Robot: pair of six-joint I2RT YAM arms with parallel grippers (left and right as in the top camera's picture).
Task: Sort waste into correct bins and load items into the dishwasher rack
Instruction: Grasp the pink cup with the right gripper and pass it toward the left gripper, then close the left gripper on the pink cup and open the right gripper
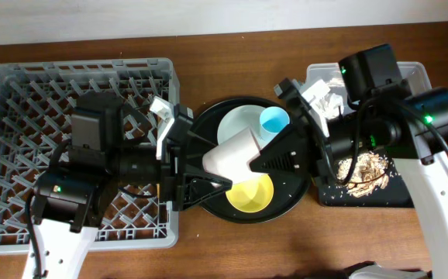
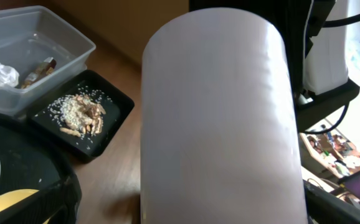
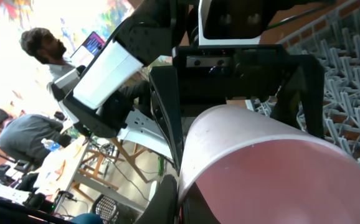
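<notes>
Overhead view: pink cup (image 1: 232, 153) suspended between both pincers above the round black tray (image 1: 206, 124).

A brown wooden table (image 1: 232, 46) is carrying the grey dishwasher rack (image 1: 22, 116) at the left, the round tray in the middle, and the clear tub (image 1: 419, 74) and black rectangular tray (image 1: 402, 198) at the right. The right wrist view is showing a bright room behind the arms, with a bearded person (image 3: 40, 42) and another in grey (image 3: 18, 134). The left pincer (image 1: 212, 160) is reaching from over the rack, its fingers bracketing the cup on both sides but not gripping it. The right pincer (image 1: 274, 157) is meeting the cup's opposite end; it is shut on the cup's wall. The cup is lying on its side in the air, over the plate (image 1: 236, 124) and yellow bowl (image 1: 251, 195), with the light-blue cup (image 1: 273, 120) just beside it. Food scraps (image 2: 80, 112) are lying in the black rectangular tray.
</notes>
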